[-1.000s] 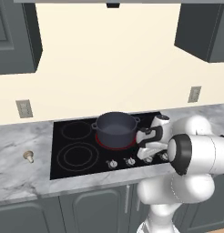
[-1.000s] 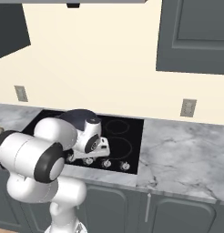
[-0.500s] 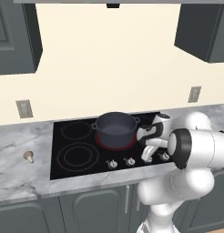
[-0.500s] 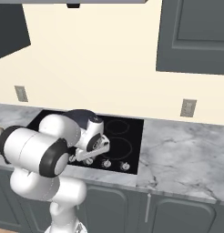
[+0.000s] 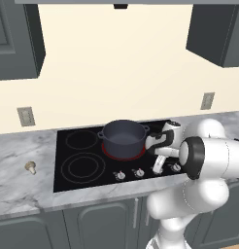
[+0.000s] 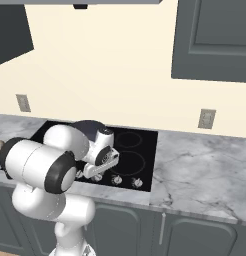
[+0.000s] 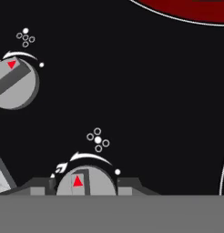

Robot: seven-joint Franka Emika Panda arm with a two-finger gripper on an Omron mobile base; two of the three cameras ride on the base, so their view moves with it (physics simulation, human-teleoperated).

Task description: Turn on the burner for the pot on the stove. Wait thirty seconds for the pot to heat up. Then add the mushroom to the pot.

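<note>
Five ring outlines on black stove [image 5: 87, 160]; grey marble counter [image 6: 205, 175], cream wall.

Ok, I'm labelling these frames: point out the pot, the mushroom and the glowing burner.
pot [image 5: 123, 138], left base view, on its front wall.
mushroom [image 5: 30, 167], left base view, on its cap.
burner [image 5: 109, 151], left base view, on the red glow left of the pot's base.
</note>
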